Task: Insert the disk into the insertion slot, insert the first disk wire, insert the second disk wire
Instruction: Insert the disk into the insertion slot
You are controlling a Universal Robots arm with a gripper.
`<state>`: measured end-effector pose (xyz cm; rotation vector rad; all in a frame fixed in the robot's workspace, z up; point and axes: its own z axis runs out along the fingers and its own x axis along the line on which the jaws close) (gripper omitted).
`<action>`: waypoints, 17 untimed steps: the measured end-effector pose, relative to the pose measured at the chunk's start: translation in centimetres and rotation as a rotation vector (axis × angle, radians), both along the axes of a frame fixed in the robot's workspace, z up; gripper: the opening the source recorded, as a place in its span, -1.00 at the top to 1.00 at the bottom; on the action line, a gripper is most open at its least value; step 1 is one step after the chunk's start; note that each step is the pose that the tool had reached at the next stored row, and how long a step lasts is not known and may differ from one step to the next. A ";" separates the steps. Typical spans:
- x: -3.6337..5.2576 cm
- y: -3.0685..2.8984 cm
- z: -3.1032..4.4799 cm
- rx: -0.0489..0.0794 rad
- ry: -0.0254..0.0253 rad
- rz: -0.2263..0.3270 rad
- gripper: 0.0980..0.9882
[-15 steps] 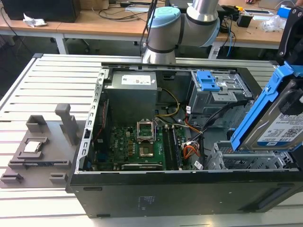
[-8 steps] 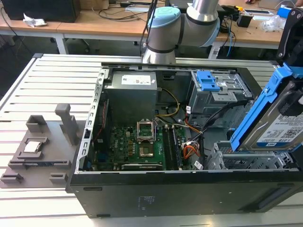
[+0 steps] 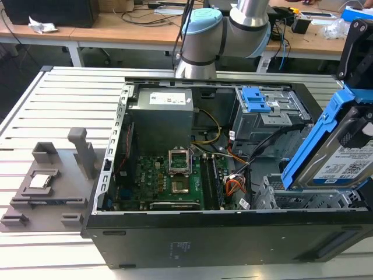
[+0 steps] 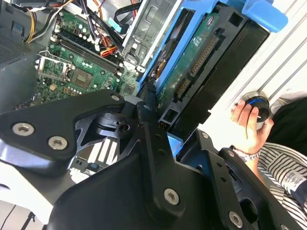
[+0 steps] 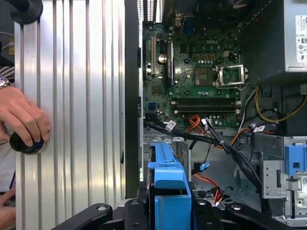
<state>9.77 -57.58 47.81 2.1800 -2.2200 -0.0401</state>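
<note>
Holding: the gripper (image 5: 168, 213) is clamped on the disk (image 3: 341, 154), with its black fingers (image 5: 204, 211) set against the two sides of the blue carrier.
Disk pose: tilted steeply in the exterior view, label facing outward, upper end toward the gripper and lower end pointing down into the case.
Disk place: over the end of the computer case (image 3: 204, 239) at the exterior view's right, above the insertion slot (image 3: 291, 201) and still outside it. Whether its lower corner touches the cage cannot be told.
Insertion slot: low silver perforated bay just beside the taller grey cage (image 3: 265, 116) with the blue latch.
Cables: a black cable bundle (image 5: 211, 139) and orange wires (image 5: 194, 122) run loose between the motherboard (image 3: 175, 178) and the cages.
Case: open on its side on a slatted metal table (image 3: 70, 99), with the power supply (image 3: 162, 116) at the far end, near the arm's base.
Person: a hand (image 5: 21, 117) rests on a black round knob (image 5: 24, 143) on the table beside the case; it appears in both wrist views.
Table, exterior view's left: a grey fixture tray (image 3: 46, 184) lies close beside the case.
</note>
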 end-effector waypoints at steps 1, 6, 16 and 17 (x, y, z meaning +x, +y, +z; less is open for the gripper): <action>0.06 0.15 -0.02 0.000 0.0000 0.000 0.40; 0.28 1.12 -0.05 0.000 0.0000 0.000 0.40; 0.41 2.02 -0.22 -0.001 0.0000 0.000 0.40; 0.41 2.02 -0.29 0.000 0.0000 0.000 0.40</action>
